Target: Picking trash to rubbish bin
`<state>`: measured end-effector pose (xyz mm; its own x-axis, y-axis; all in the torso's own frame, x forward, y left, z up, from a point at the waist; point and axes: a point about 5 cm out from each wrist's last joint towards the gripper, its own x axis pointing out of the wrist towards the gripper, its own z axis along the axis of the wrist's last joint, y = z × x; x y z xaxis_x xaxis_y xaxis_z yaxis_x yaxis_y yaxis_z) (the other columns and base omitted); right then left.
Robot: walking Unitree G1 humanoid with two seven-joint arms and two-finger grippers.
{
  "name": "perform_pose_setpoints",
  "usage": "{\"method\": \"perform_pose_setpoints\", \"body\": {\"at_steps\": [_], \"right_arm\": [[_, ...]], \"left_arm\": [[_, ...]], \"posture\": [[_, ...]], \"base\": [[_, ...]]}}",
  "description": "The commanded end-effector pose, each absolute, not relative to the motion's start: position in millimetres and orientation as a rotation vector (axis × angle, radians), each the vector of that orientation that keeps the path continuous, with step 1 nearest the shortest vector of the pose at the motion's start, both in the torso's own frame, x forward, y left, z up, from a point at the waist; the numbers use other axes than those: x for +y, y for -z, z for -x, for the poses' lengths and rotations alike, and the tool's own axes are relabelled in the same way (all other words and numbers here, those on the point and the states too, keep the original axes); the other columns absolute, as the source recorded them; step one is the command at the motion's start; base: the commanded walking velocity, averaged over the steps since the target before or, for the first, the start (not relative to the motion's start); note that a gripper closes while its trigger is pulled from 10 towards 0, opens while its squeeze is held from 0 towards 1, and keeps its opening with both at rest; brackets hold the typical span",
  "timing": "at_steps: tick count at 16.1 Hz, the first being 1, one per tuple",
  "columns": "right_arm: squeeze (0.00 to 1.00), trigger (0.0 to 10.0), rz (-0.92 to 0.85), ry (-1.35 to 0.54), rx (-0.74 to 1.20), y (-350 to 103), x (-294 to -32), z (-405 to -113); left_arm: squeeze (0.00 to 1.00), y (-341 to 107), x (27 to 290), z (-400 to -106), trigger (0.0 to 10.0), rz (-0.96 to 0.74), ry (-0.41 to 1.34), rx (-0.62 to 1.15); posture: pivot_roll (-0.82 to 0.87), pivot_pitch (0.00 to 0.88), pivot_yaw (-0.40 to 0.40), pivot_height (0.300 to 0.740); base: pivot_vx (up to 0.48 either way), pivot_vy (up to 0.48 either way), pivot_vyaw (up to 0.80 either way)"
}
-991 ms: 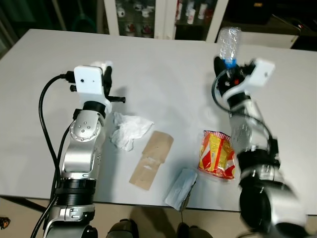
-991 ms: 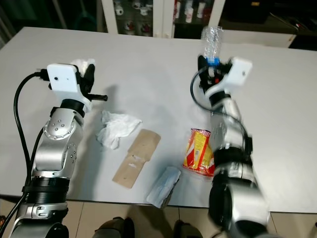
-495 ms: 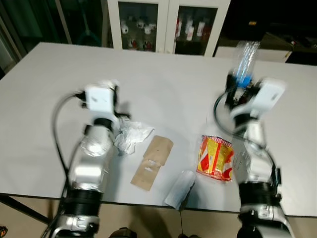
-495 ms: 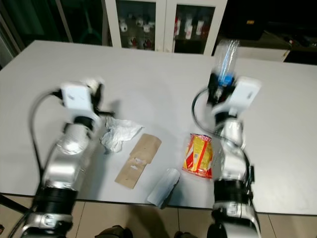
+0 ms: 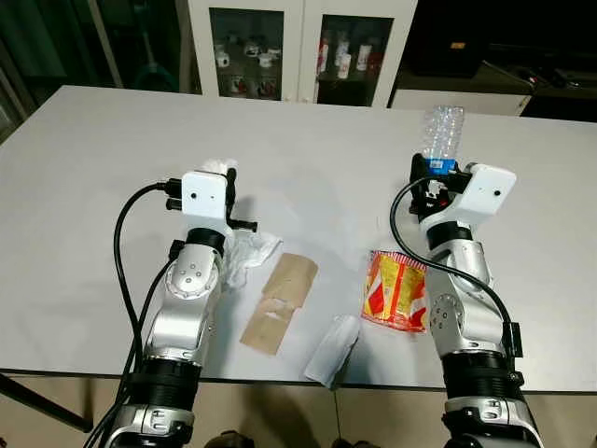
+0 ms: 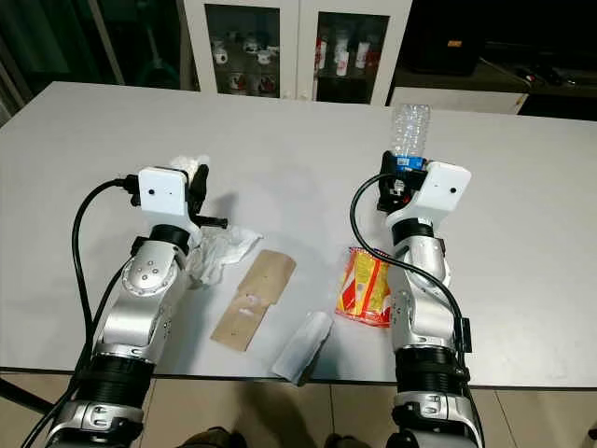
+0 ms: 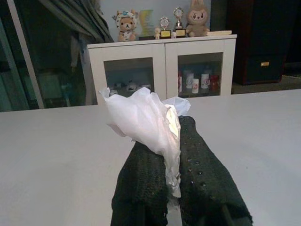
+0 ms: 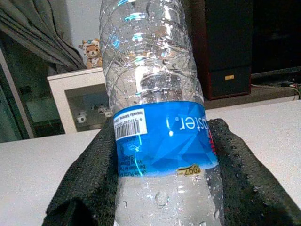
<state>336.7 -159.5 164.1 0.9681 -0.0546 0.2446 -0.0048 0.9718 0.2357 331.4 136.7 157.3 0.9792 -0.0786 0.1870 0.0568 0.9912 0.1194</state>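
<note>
Right end effector grips a clear plastic bottle upright above the tabletop; left end effector pinches a white tissue. Both loads lifted, carrying to the bin seems next, though more trash lies below them: crumpled tissue, cardboard scrap, snack packet.

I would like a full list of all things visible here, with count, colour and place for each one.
table: one, white, under all the trash
crumpled tissue: one, white, on the table beside the left arm
cardboard piece: one, brown, flat near the front edge
grey wrapper: one, at the front edge
snack bag: one, red and yellow, beside the right arm
cabinet: one, white with glass doors, behind the table
tissue piece: one, white, in the left claw
plastic bottle: one, clear with blue label, in the right claw
</note>
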Motion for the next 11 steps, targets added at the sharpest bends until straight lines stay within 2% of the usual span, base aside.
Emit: {"method": "perform_pose_setpoints", "body": {"at_steps": [1,2,11], "right_arm": [[0.00,10.0,-0.240,0.043,-0.263,-168.3,-163.6,-335.2],[0.00,10.0,-0.241,0.046,-0.257,-167.2,-163.6,-334.2],[0.00,10.0,-0.240,0.052,-0.226,-163.2,-164.8,-330.1]], "left_arm": [[0.00,-158.5,132.4,-332.4,10.0,-0.117,0.073,-0.201],[0.00,-157.2,131.3,-331.6,10.0,-0.118,0.076,-0.200],[0.00,-158.2,127.7,-330.2,10.0,-0.126,0.089,-0.210]], "posture": [[0.01,0.000,-0.040,0.740],[0.01,0.000,-0.040,0.740],[0.01,0.000,-0.042,0.740]], "base": [[0.000,0.000,0.00],[0.000,0.000,0.00],[-0.275,0.000,0.00]]}}
